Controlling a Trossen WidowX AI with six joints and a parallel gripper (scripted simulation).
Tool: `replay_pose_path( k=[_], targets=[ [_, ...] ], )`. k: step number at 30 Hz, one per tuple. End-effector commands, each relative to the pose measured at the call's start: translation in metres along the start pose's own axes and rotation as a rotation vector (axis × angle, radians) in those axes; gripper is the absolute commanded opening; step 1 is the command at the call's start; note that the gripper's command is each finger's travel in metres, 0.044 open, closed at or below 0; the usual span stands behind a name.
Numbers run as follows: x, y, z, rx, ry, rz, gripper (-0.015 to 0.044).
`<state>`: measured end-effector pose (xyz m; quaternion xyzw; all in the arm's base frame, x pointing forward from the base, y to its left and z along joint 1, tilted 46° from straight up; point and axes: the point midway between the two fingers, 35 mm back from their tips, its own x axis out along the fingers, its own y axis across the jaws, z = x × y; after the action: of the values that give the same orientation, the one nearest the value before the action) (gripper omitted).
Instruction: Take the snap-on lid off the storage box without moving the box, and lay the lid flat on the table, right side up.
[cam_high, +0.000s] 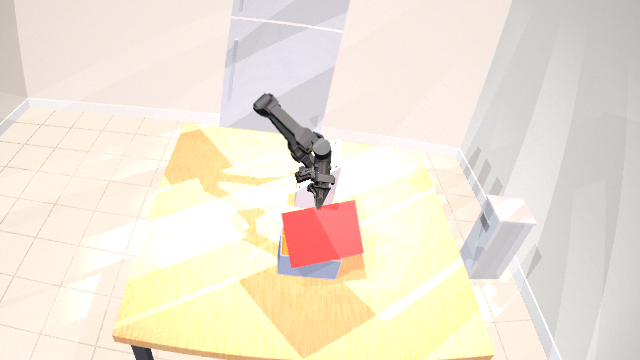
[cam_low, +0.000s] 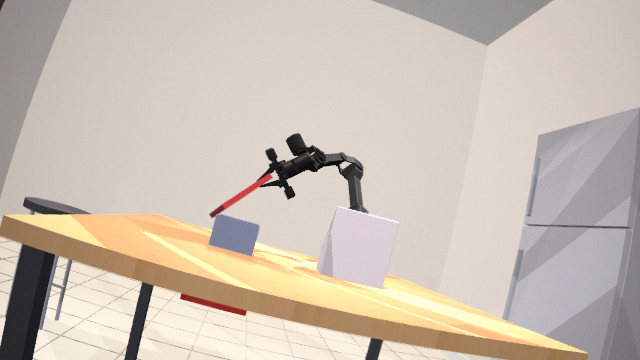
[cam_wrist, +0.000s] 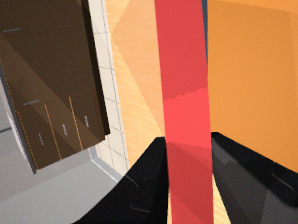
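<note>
My gripper (cam_high: 319, 206) (cam_low: 261, 183) (cam_wrist: 186, 143) is pinching the red lid (cam_high: 323, 234) (cam_low: 241, 195) (cam_wrist: 186, 95) by one edge, holding it tilted above the blue-grey storage box (cam_high: 308, 267) (cam_low: 234, 235). The box stands on the wooden table (cam_high: 200, 300) (cam_low: 320, 310) (cam_wrist: 135, 65).

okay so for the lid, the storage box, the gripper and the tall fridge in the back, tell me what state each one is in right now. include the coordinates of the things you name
Red lid (cam_high: 324, 235) (cam_low: 242, 195) (cam_wrist: 187, 100): off the box, held up at a tilt, not on the table.
Storage box (cam_high: 307, 268) (cam_low: 234, 235): upright on the table, uncovered.
Gripper (cam_high: 319, 204) (cam_low: 265, 180) (cam_wrist: 186, 143): shut on the lid's edge.
Fridge (cam_high: 280, 70) (cam_low: 575, 210): doors closed.
</note>
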<state>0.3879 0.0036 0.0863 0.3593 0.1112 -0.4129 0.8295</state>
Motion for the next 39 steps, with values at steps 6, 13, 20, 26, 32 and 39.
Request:
replay_pose_path(
  k=[6,13,20,26,32,39],
  targets=[
    [-0.002,0.001,0.005,0.014,-0.001,0.016,0.0000],
    [-0.002,-0.001,0.018,0.014,-0.001,0.016,0.0000],
    [-0.003,-0.002,0.032,0.013,-0.001,0.015,0.0000],
    [-0.003,-0.003,0.044,0.013,-0.002,0.015,0.0000],
    [-0.004,-0.004,0.056,0.012,-0.002,0.015,0.0000],
    [-0.005,-0.005,0.070,0.012,-0.002,0.015,0.0000]
  ],
)
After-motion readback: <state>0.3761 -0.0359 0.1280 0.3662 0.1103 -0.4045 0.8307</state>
